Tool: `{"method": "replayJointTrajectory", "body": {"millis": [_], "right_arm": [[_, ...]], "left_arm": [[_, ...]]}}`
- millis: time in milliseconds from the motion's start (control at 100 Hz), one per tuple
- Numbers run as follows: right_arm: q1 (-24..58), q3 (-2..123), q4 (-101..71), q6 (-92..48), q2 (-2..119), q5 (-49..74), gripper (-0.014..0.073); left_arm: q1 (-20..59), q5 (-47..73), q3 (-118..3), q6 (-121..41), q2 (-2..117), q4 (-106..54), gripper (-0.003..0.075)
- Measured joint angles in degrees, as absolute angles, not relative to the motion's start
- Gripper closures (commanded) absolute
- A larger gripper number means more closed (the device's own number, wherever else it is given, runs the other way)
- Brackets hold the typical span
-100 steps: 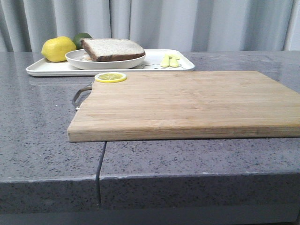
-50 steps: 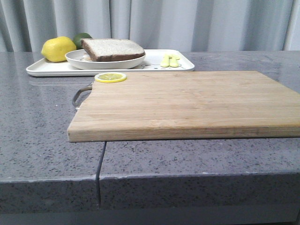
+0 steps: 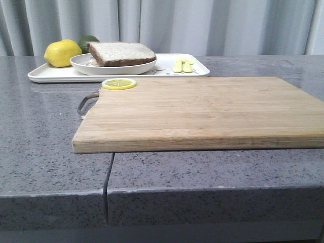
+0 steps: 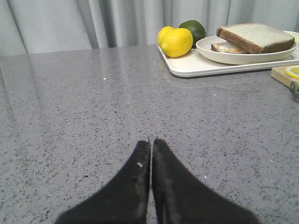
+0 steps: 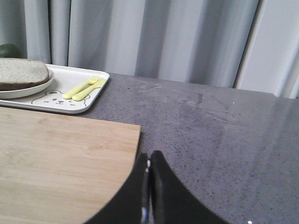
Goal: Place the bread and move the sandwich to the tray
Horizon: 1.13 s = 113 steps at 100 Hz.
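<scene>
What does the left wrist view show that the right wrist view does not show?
Only the left wrist view: the lemon, a lemon slice and the shut left gripper. Only the right wrist view: the yellow cutlery, the tray's bear drawing and the shut right gripper. Both: the lime, the tray, the plate with the sandwich, and the cutting board.
</scene>
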<state>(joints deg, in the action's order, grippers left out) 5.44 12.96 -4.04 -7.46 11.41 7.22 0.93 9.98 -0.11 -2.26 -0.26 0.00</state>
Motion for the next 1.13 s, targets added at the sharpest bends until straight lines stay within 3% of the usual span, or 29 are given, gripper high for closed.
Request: {"method": "replayJointTrajectory", "body": {"millis": [340, 1130], "right_arm": [[5.44, -1.07, -3.91, -7.46, -0.35, 3.34, 0.0661], [5.44, -1.54, -3.91, -7.46, -0.58, 2.03, 0.0661]], "left_arm": [[0.93, 9.98, -0.11, -2.26, -0.26, 0.0, 0.074], [0.93, 9.98, -0.11, -2.26, -0.26, 0.0, 0.074]]}}
